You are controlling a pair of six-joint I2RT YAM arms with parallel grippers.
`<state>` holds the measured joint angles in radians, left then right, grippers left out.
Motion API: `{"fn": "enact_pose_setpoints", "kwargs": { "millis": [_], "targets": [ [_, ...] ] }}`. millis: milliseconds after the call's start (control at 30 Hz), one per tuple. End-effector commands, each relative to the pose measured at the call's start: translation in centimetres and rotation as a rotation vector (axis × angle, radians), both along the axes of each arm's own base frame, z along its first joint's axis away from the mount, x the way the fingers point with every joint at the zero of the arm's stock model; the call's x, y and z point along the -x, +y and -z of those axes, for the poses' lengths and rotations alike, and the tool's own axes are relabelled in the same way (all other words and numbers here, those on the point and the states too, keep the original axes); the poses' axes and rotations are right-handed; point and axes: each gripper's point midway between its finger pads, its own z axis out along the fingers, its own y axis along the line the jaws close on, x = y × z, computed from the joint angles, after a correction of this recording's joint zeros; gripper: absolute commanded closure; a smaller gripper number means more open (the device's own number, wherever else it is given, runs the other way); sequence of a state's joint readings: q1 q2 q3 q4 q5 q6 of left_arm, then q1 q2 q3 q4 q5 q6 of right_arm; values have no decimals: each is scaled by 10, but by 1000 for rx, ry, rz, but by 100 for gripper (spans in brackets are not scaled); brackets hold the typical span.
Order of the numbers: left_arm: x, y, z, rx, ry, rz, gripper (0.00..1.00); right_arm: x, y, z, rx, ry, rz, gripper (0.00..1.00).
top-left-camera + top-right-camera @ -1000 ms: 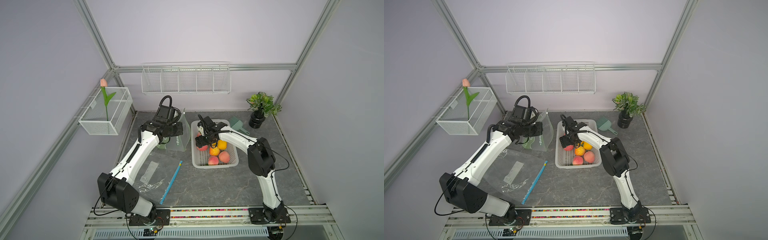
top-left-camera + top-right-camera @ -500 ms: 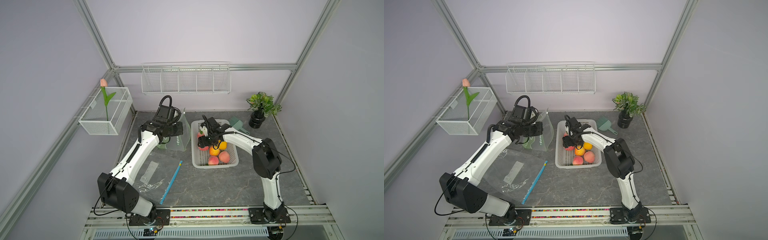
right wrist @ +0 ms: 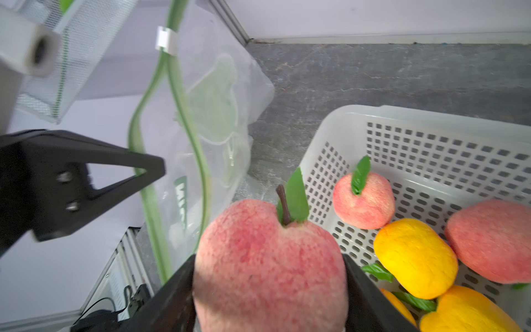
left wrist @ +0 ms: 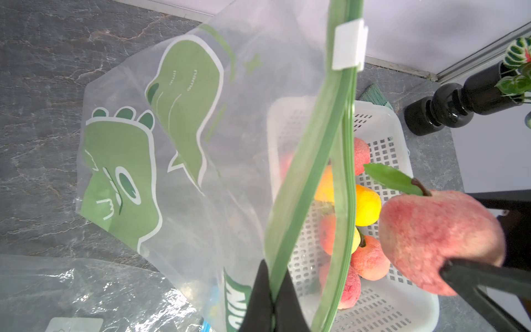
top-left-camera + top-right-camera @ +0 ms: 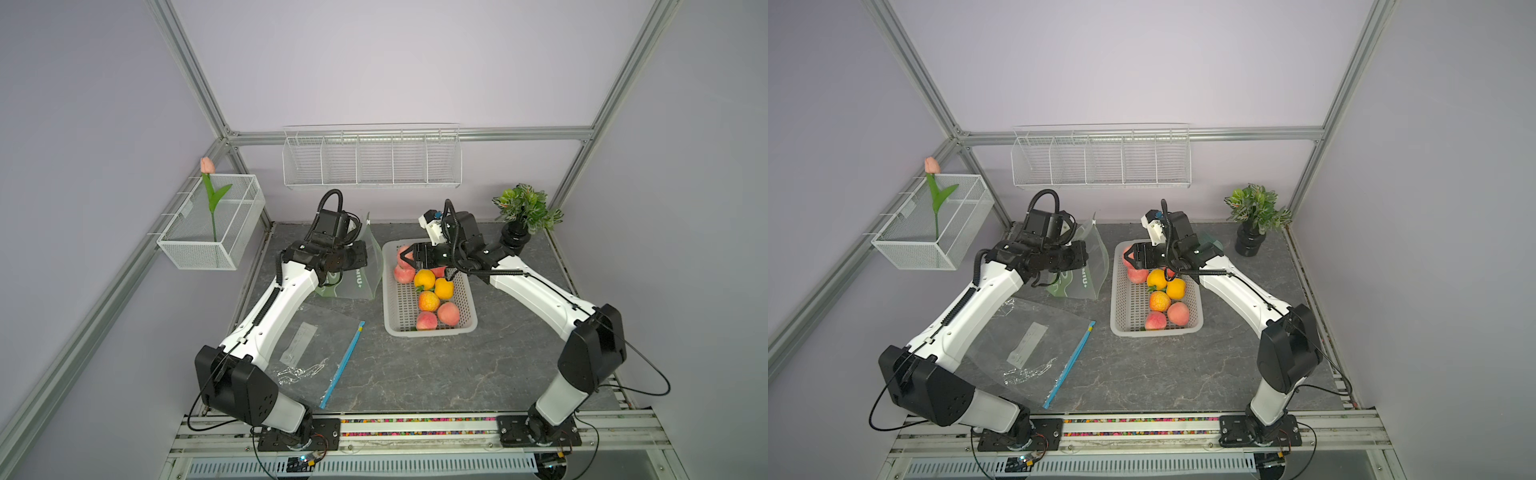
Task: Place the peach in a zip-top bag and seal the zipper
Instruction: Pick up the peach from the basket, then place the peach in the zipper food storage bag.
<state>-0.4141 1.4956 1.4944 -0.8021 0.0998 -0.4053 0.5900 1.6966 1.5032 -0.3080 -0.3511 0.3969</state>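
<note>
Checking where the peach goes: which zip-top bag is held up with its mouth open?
The green-zippered dinosaur-print bag, pinched at its rim by the left gripper; the blue-zippered clear bag lies flat on the table.

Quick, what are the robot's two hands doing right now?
Left hand: closed, pinching the open rim of the zip-top bag.
Right hand: closed around a peach, holding it.
</note>
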Motion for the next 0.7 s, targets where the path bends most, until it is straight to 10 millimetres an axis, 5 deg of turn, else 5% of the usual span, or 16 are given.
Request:
{"fn": "enact_pose_setpoints", "kwargs": {
  "millis": [0,167,367,667],
  "targets": [
    [-2,-4,-6,45,-5,-6,100,23,22,-29,-113,-40,-123,29],
    [-4,-4,-3,34,5,-7,100,41,43,-45,-160,-66,-211,29],
    [-4,-10,-6,56,14,24,100,37,63,-38,-160,-46,-224,29],
    [2,-18,-19,95,0,71,100,-3,67,7,17,9,-69,29]
  ]
}}
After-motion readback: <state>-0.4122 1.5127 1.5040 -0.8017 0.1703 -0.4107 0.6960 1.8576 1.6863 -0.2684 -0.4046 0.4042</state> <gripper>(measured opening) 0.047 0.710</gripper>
